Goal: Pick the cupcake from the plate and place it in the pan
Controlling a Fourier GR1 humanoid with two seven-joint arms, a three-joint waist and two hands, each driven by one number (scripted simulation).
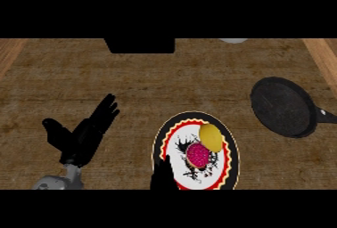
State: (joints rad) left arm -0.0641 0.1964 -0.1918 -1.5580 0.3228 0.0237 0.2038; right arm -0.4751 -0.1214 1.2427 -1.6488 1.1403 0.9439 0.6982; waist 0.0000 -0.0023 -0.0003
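Observation:
The cupcake (197, 154), with a pink top, stands on the round plate (226, 133), which has a black, yellow and red rim and lies at the lower middle. A yellow rounded item (211, 136) lies on the same plate just behind the cupcake. The black pan (281, 107) sits at the right, its handle (325, 114) pointing to the right edge. My right hand (161, 176) comes up at the plate's lower left rim, fingers straight, a short way left of the cupcake and holding nothing. My left hand (82, 136) rests open at the left, fingers up.
A dark box (139, 44) stands at the counter's far edge, with a pale rounded object (233, 41) to its right. Lighter wooden strips border the counter at the far left (10, 53) and far right (324, 55).

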